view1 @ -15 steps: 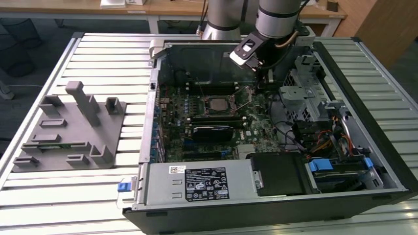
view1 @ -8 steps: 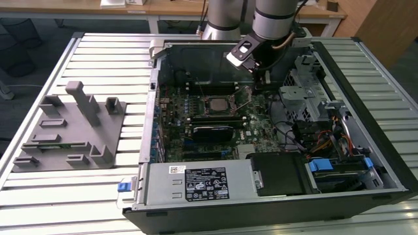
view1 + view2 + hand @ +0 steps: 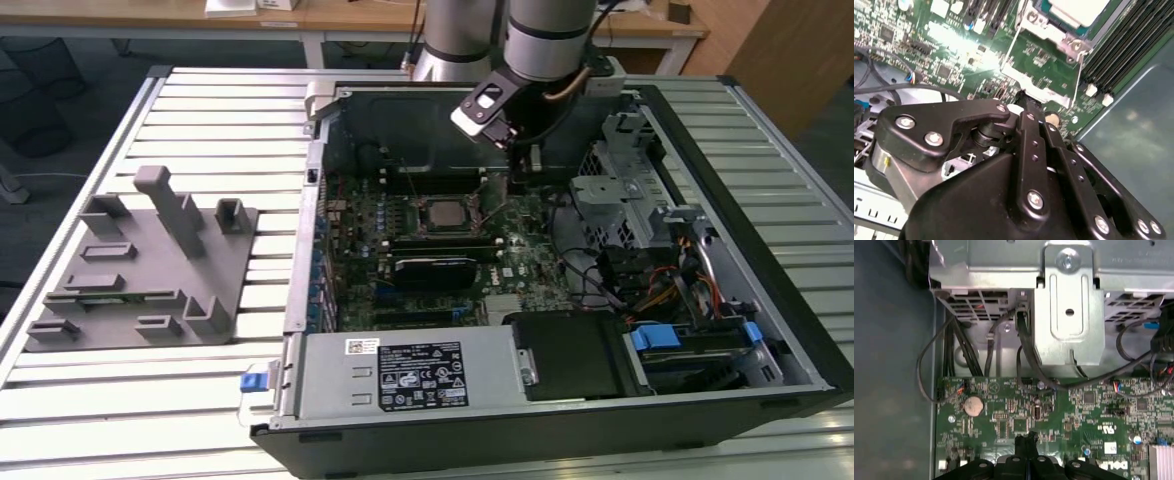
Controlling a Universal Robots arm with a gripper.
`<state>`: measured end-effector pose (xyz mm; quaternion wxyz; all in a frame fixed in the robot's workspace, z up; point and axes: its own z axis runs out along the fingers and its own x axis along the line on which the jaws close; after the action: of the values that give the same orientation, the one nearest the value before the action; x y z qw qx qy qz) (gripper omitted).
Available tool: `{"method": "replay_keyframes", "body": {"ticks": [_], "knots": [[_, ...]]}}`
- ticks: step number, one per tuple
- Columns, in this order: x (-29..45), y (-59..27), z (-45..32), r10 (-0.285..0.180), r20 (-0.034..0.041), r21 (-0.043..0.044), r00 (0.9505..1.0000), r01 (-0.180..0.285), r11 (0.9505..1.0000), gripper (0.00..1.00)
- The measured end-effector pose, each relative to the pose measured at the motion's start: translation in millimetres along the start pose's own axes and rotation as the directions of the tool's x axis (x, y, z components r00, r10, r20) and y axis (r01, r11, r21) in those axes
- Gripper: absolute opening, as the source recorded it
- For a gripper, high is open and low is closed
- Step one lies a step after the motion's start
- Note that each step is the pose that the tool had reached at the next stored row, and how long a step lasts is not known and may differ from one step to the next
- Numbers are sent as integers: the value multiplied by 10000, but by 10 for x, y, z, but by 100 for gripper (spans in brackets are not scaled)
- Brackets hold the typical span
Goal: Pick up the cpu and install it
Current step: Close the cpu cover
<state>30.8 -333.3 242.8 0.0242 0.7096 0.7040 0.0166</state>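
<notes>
The cpu, a small square chip with a silvery top, lies in the socket on the green motherboard inside the open computer case. In the second wrist view the cpu sits under the socket's metal frame, with a thin wire lever running beside it. My gripper reaches down into the case on the exterior view's right of the socket. Its black fingers are shut together with nothing between them, tips close over the board at the frame's edge.
A metal drive cage and black cables stand close by, on the exterior view's right of the gripper. Black memory sticks run beside the socket. The power supply fills the case's near end. A grey fixture lies on the slatted table at the exterior view's left.
</notes>
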Motion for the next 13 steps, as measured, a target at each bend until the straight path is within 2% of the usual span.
{"method": "replay_keyframes", "body": {"ticks": [7, 13], "knots": [[-1, -132, -8, 0, -3, 0, 10000, 0, 10000, 11], [-2, -185, -10, 0, -5, 0, 10000, 0, 10000, 11]]}}
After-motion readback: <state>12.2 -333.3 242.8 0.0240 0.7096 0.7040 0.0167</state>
